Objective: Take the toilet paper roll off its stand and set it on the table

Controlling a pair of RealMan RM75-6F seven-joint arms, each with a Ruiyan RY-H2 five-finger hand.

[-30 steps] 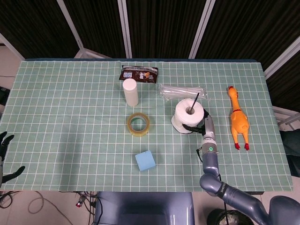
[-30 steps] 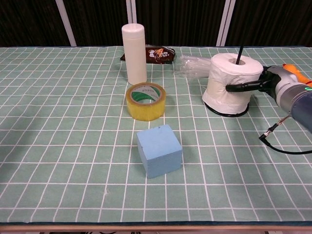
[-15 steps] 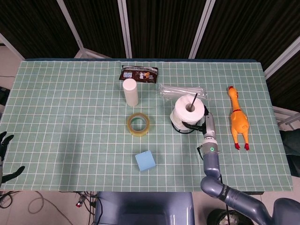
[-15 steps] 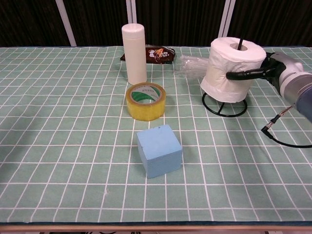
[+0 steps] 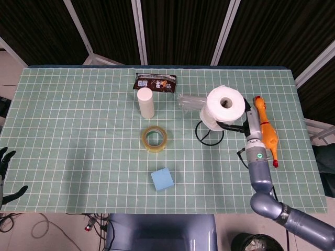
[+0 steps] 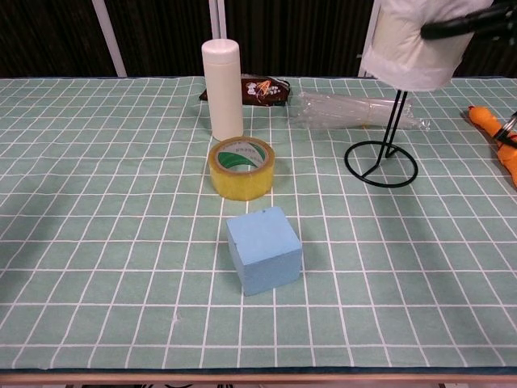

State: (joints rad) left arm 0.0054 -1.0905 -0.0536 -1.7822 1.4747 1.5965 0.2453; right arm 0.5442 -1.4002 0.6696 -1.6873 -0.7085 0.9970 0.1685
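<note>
Right hand [image 5: 242, 125] grips the toilet paper roll [image 5: 224, 105] raised above its stand [image 6: 381, 162] (chest view alone bares the rod); left hand [image 5: 6, 172] idles at 8 o'clock off the desk [image 5: 78, 130], fingers apart

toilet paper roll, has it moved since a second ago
Yes. The toilet paper roll, held by the right robot hand, has gone up: it sat low around the stand and now rides near the top of the upright rod.
</note>
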